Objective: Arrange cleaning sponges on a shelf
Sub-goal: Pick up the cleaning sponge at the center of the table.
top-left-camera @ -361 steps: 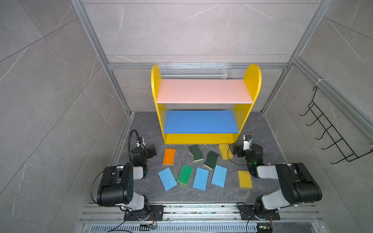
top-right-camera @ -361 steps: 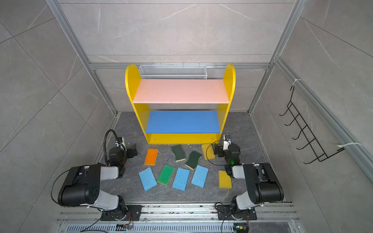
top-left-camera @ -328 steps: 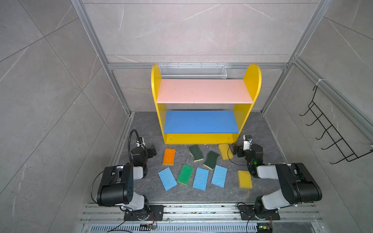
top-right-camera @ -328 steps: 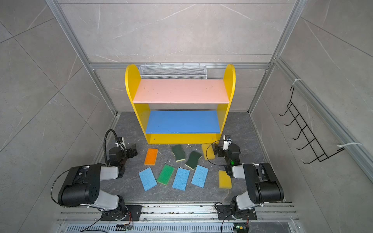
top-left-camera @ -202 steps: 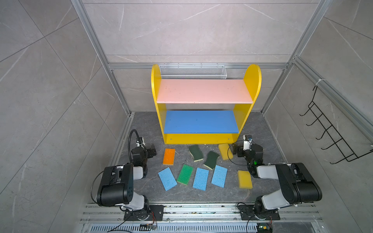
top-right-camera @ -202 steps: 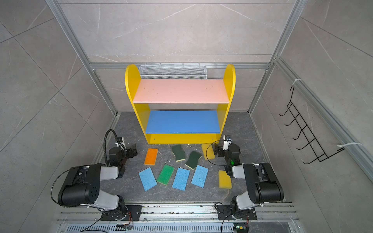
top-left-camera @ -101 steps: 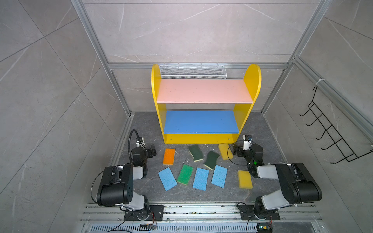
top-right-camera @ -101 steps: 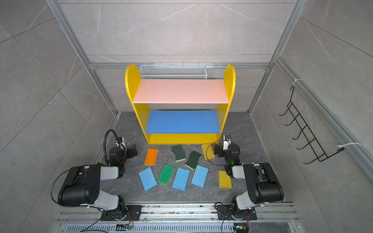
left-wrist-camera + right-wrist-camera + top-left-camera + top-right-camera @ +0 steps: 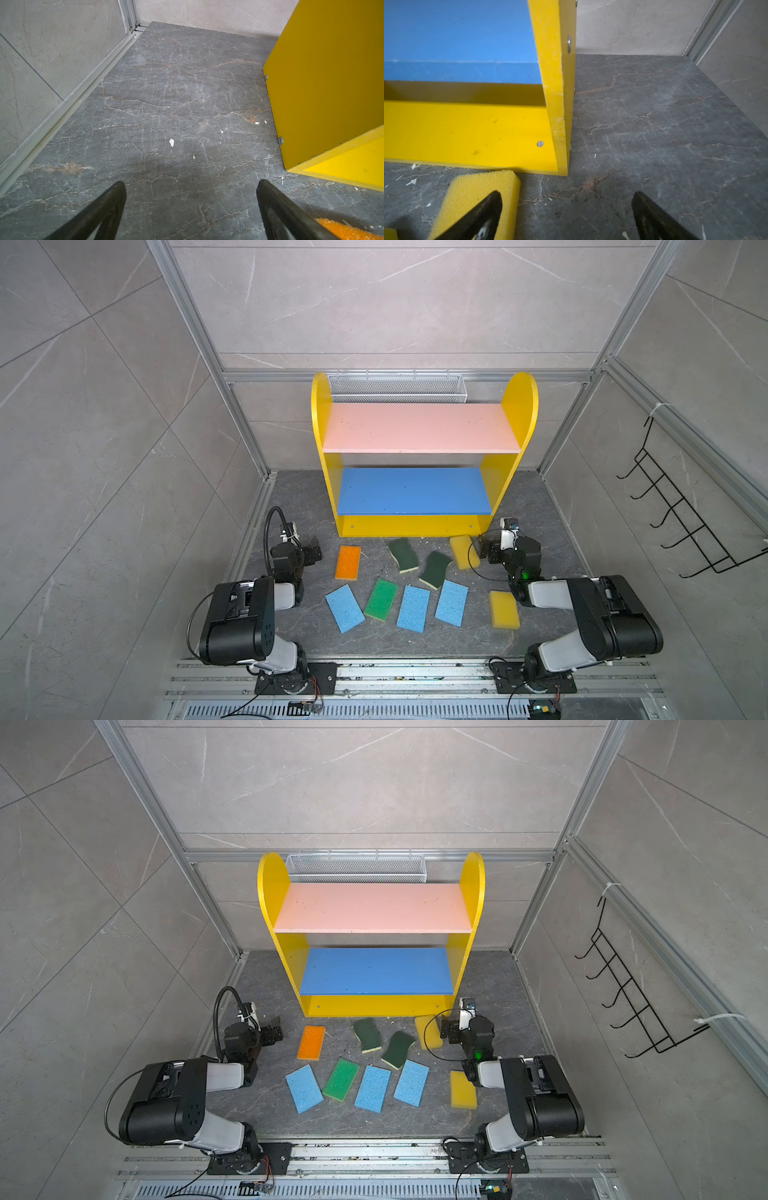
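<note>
the left parallel gripper (image 9: 312,552), black jaws wide apart and empty, sits low just beside the flat orange foam sponge (image 9: 348,563), so it should swing over that block and straddle its narrow width before closing. that sponge, like the rest, lies on the grey stone-look floor (image 9: 299,497) before the small yellow shelf with pink and blue boards (image 9: 415,526), both bare. the right parallel gripper (image 9: 482,551), likewise spread and empty, has one finger over the plain yellow foam sponge (image 9: 462,551) and should centre on it first.

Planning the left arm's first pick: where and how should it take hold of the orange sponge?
Take the orange sponge across its narrow width at mid-length, coming from straight above. It lies flat with both long sides free, and the open left gripper beside it looks wide enough to straddle them.
</note>
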### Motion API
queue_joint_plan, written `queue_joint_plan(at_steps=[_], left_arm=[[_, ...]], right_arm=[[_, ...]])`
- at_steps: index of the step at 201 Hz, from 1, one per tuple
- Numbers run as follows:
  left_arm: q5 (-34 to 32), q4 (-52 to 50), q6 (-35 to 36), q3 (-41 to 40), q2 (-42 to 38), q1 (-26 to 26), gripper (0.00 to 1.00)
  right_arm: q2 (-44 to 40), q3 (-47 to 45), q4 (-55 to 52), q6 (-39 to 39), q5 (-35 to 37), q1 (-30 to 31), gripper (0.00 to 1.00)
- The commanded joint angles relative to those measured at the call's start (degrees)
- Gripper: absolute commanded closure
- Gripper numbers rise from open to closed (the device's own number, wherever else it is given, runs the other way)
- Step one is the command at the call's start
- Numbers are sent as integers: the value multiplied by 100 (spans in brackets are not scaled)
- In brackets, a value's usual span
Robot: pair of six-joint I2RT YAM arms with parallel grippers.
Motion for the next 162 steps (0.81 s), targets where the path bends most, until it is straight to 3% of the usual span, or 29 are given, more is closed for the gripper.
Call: queue_joint_plan(at_steps=[1, 65, 103, 162], left_arm=[[-29, 115, 160, 108, 11, -11, 0], [8, 123, 153, 97, -6, -12, 0], [-159, -74, 116, 108, -253, -21, 0], [-1114, -2273, 38, 804, -1386, -583, 0]], right_arm=[[-1, 147, -91, -115, -48, 40, 1], [-38, 166, -81, -60, 41, 41, 3], [-456, 686, -1457, 58, 346, 40, 1], [-1558, 908, -2697, 80, 540, 47, 1]])
